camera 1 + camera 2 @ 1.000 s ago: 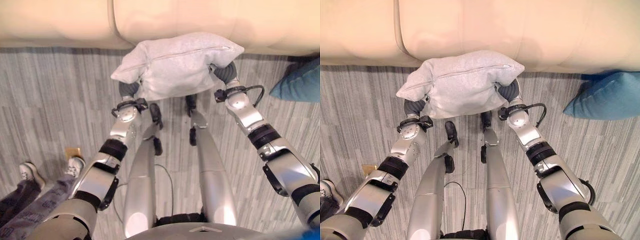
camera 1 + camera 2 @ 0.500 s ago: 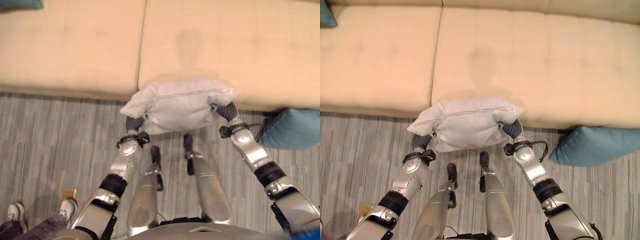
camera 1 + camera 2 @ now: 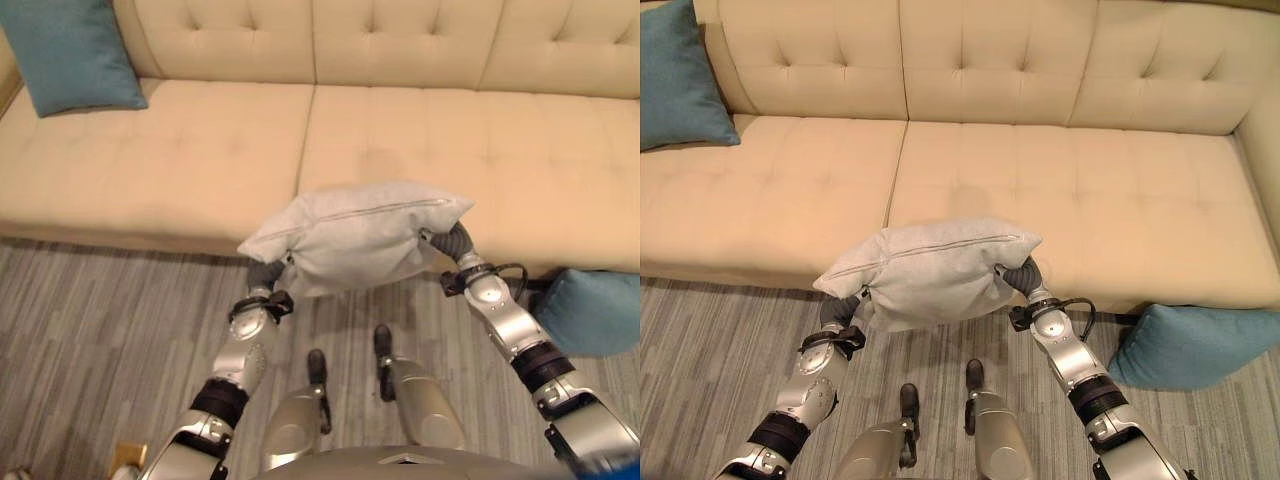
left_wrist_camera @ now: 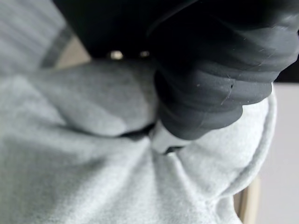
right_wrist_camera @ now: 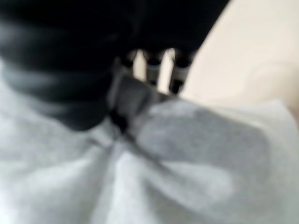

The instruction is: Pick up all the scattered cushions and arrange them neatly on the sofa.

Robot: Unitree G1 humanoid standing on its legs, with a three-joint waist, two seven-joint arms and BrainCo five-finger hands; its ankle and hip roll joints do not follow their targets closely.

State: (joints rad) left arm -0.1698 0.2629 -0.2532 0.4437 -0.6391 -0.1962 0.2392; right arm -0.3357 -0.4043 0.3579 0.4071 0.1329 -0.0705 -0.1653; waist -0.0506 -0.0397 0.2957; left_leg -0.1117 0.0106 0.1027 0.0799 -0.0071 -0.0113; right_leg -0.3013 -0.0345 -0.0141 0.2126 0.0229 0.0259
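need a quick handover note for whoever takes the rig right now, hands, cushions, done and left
Left hand: shut on the grey cushion, at one end.
Right hand: shut on the same cushion, at the other end.
The grey cushion is held in the air in front of the sofa, at its front edge.
Done: one teal cushion leans in the sofa's left corner.
Left: set the grey cushion on the seat, then pick up the teal floor cushion at the robot's right, beside the sofa front.
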